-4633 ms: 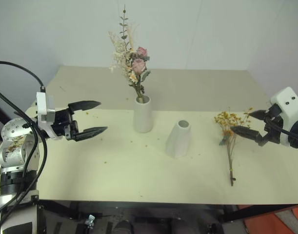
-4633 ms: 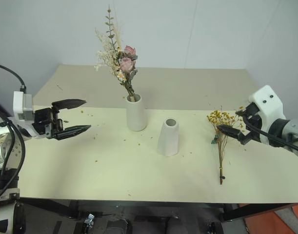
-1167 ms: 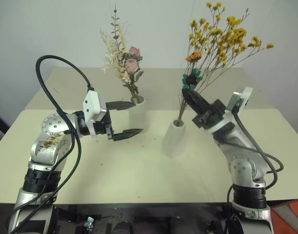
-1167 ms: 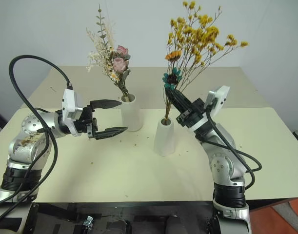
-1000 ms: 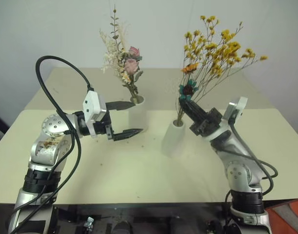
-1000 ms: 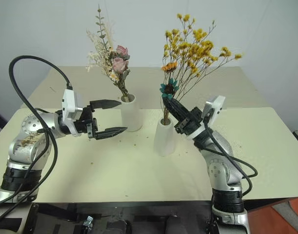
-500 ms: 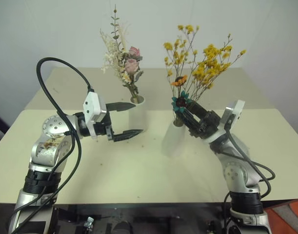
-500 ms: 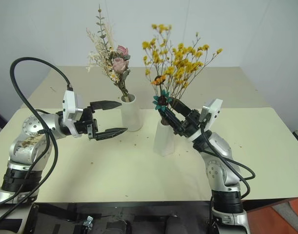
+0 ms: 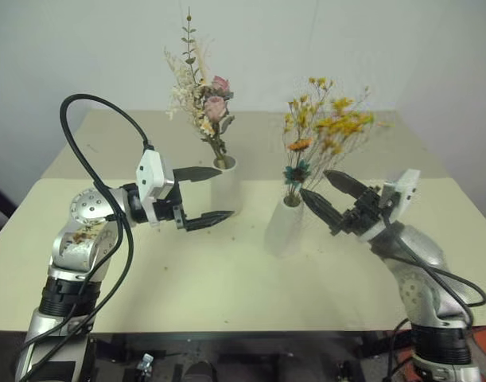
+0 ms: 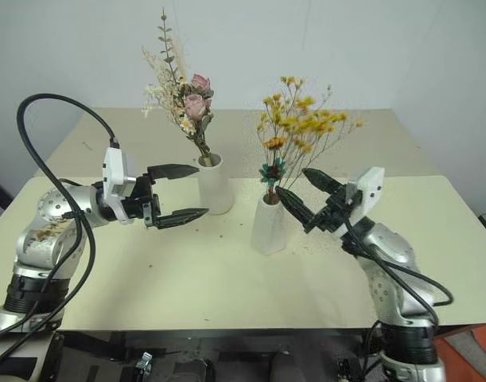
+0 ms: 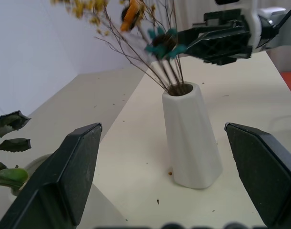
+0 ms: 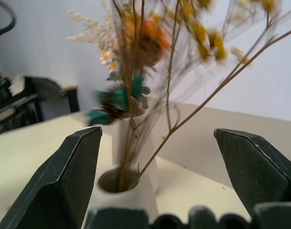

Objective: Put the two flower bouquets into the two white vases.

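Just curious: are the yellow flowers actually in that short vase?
In: yellow spray's stems enter the short vase's mouth; right gripper open beside it.

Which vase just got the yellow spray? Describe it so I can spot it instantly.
On the cream table two white vases stand near the middle. It is the shorter vase, nearer the open right gripper, cone-shaped with a wide base. The tall vase beside it holds pink roses.
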You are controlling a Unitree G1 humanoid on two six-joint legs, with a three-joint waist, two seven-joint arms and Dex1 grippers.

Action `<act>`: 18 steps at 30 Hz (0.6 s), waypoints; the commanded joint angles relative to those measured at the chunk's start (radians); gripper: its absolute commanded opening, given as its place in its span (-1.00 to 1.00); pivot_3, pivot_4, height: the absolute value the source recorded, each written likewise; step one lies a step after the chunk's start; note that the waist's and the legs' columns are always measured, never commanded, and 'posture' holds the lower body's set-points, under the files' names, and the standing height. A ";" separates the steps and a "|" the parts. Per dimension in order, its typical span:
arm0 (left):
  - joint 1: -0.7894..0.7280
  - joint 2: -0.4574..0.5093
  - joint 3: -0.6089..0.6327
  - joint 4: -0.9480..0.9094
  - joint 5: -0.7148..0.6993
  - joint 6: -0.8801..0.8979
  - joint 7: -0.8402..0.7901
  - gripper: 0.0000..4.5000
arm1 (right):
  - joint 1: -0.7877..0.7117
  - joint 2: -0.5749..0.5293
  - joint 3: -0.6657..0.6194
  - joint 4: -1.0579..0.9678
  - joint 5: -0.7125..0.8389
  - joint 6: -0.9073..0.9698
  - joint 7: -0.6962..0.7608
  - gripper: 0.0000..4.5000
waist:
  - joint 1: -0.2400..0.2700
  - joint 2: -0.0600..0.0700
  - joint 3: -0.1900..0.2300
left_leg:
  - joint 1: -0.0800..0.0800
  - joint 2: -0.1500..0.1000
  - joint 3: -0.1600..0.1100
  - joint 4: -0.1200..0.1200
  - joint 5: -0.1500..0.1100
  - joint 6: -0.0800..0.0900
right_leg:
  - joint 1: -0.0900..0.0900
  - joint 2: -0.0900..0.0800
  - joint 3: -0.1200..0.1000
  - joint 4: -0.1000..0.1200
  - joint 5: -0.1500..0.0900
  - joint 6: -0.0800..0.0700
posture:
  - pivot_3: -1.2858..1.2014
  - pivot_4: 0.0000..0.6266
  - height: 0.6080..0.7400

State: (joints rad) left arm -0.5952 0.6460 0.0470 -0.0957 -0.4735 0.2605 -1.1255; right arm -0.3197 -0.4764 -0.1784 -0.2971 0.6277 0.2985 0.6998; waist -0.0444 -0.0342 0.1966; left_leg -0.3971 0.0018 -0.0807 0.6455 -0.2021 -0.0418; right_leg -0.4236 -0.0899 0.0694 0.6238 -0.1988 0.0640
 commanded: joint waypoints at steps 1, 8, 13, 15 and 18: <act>-0.010 0.000 0.008 -0.012 -0.004 -0.025 -0.004 1.00 | 0.023 -0.041 -0.027 -0.080 0.031 0.008 0.039 0.99 | -0.002 0.000 0.000 | 0.000 0.000 0.000 0.000 0.000 0.000 | 0.000 0.000 0.000 0.000 -0.001 0.001 | 0.03 -0.52 1.00; -0.011 0.006 0.023 -0.007 -0.005 -0.022 0.000 1.00 | 0.116 -0.147 -0.065 -0.119 0.022 -0.016 0.133 0.99 | 0.000 0.000 0.000 | 0.001 0.000 0.000 0.000 0.000 0.000 | 0.001 0.000 0.000 0.000 -0.004 0.007 | 0.03 -0.52 1.00; 0.030 0.045 0.070 -0.033 -0.024 -0.009 -0.001 1.00 | 0.176 -0.244 -0.171 -0.082 0.034 -0.026 0.213 0.99 | 0.000 0.000 0.000 | 0.000 0.000 0.000 0.000 0.000 0.000 | 0.001 0.000 0.000 0.000 -0.004 0.007 | 0.03 -0.52 1.00; 0.066 0.071 0.102 -0.059 -0.044 0.001 -0.008 1.00 | 0.202 -0.296 -0.231 -0.046 0.032 -0.034 0.260 0.99 | -0.001 0.000 0.000 | 0.001 0.000 0.000 0.000 0.000 0.000 | 0.001 0.000 0.000 0.000 -0.004 0.007 | 0.03 -0.52 1.00; 0.119 0.111 0.150 -0.095 -0.070 0.016 -0.009 1.00 | 0.232 -0.364 -0.312 0.016 0.022 -0.057 0.328 0.99 | 0.000 0.000 0.000 | 0.001 0.000 0.000 0.000 0.000 0.000 | 0.001 0.000 0.000 0.000 -0.005 0.007 | 0.03 -0.52 1.00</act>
State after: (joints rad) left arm -0.4788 0.7340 0.1504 -0.1432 -0.5145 0.2689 -1.1316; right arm -0.0889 -0.8161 -0.4251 -0.2875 0.6419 0.2788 0.9942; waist -0.0441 -0.0343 0.1966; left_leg -0.3960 0.0020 -0.0803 0.6456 -0.2022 -0.0417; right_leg -0.4222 -0.0903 0.0695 0.6237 -0.2038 0.0706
